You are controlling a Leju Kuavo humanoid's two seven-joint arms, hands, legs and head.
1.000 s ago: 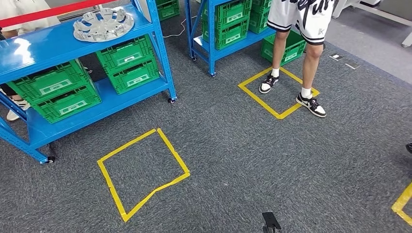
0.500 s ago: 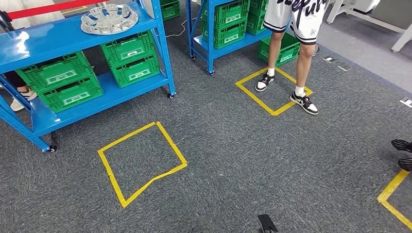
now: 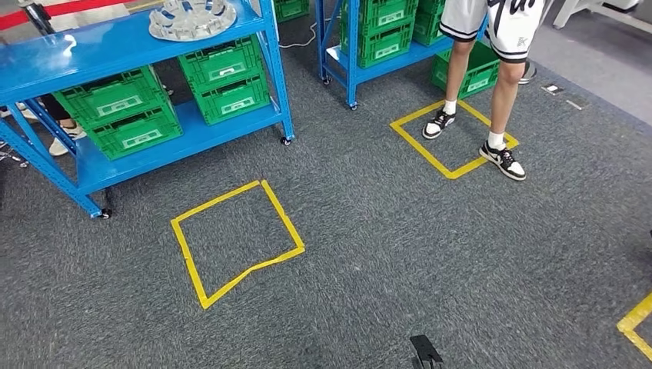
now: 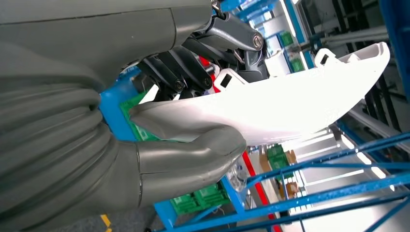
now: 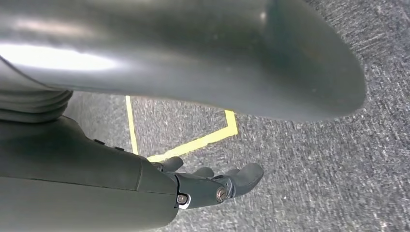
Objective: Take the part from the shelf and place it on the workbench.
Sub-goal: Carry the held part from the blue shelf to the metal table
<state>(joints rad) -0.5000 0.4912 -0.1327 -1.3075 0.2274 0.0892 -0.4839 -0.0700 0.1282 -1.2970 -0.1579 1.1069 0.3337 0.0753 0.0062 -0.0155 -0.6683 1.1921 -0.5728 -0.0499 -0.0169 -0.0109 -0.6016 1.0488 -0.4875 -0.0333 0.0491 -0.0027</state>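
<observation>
A silver wheel-cover part [image 3: 192, 18] lies on the top board of the blue shelf [image 3: 92, 50] at the far left in the head view. In the left wrist view my left hand [image 4: 183, 145] grips the rim of a white curved part [image 4: 270, 108], its grey thumb [image 4: 193, 154] on one face and dark fingers [image 4: 169, 72] on the other. Blue shelf bars and green crates show behind it. In the right wrist view my right hand [image 5: 212, 186] hangs over the grey carpet, fingers loosely apart and holding nothing.
Green crates [image 3: 115, 115] fill the shelf's lower levels. A second blue shelf [image 3: 350, 54] stands behind. A person [image 3: 500, 92] stands at a yellow floor square at the right; another yellow tape square [image 3: 284, 219] marks the carpet before the shelf. A shoe [image 3: 60, 142] shows behind the shelf.
The whole head picture has shifted: the camera moved, so shelves, tape square and person sit further right now. The wheel cover stays on the shelf top.
</observation>
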